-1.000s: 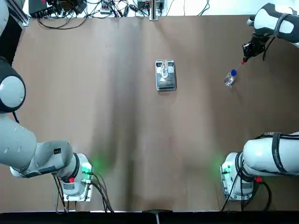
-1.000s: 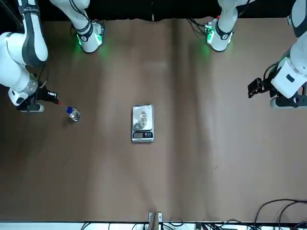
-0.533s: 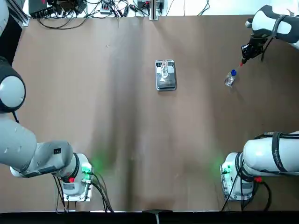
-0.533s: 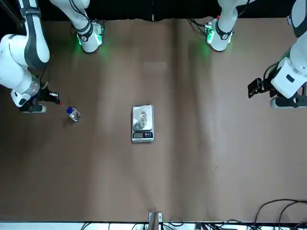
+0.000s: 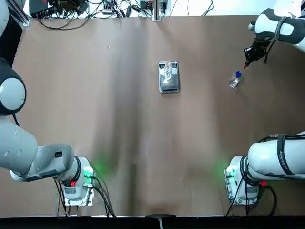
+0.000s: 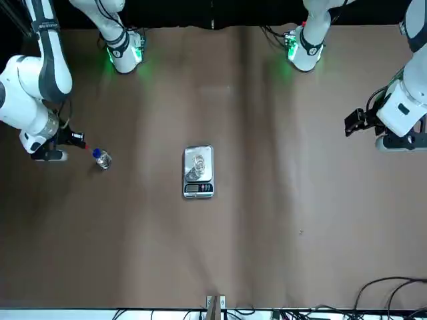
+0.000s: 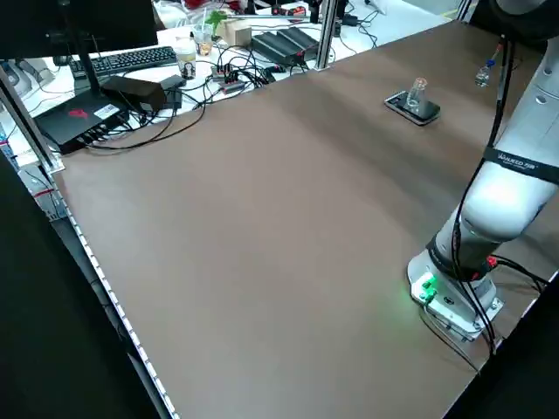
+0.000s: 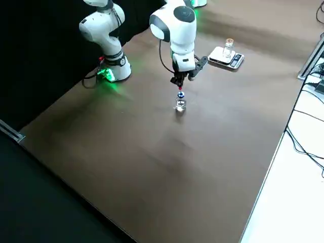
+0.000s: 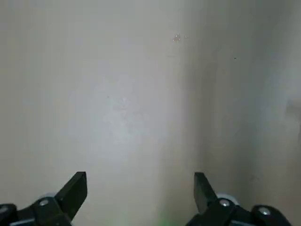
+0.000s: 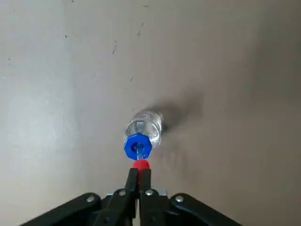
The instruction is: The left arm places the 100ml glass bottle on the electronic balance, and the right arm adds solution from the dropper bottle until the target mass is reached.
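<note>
The 100ml glass bottle [image 5: 167,71] stands upright on the steel plate of the electronic balance [image 5: 169,85] at the table's far middle, and shows in the front view as the glass bottle [image 6: 197,163] on the balance [image 6: 199,189]. The dropper bottle [image 5: 234,81] [image 10: 145,126] stands on the table to the far right. My right gripper [image 5: 247,61] [image 10: 139,173] is shut on the dropper's red top [image 10: 140,164], just above the blue collar [image 10: 137,146]. My left gripper [image 9: 139,188] [image 6: 353,122] is open and empty, parked over bare table at the left side.
Cables and electronics [image 5: 95,7] crowd the far table edge, with a keyboard [image 7: 131,59] beyond it. The two arm bases [image 5: 78,183] [image 5: 238,183] with green lights stand at the near edge. Brown tabletop lies open between the balance and the bases.
My right gripper has shifted slightly towards the dropper bottle with the red top in its fingers. The glass bottle, balance and left arm have not moved.
</note>
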Motion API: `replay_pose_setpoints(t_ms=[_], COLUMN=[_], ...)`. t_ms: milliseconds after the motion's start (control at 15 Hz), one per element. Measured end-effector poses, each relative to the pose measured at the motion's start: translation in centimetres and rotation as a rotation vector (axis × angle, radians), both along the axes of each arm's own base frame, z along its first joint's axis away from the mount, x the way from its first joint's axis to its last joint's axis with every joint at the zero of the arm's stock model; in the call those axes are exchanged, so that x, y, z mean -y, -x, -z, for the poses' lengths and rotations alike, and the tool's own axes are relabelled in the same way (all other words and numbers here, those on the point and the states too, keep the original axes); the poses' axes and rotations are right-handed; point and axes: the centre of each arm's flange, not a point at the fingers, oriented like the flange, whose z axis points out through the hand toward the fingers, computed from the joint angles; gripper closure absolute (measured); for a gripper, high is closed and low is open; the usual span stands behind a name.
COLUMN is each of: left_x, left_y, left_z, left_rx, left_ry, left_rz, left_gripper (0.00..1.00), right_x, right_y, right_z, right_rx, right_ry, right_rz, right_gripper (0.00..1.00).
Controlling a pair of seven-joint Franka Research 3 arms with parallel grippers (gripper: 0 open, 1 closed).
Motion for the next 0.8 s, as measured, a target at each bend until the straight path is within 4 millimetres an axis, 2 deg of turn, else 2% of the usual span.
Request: replay_pose_setpoints(t_ms=[733, 800], left_x=[0.0, 0.0], left_y=[0.0, 0.0], left_z=[0.0, 0.0], left_rx=[0.0, 0.0], left_ry=[0.0, 0.0], left_rz=[0.0, 0.0], left_gripper=[0.0, 0.0], right_x=[-0.35, -0.43], right_y=[-0.32, -0.33], right_z=[1.05, 1.05], right_rx=[-0.003, -0.003], right_ry=[0.001, 0.001], right_rz=[-0.008, -0.01], right_gripper=[0.86, 0.78])
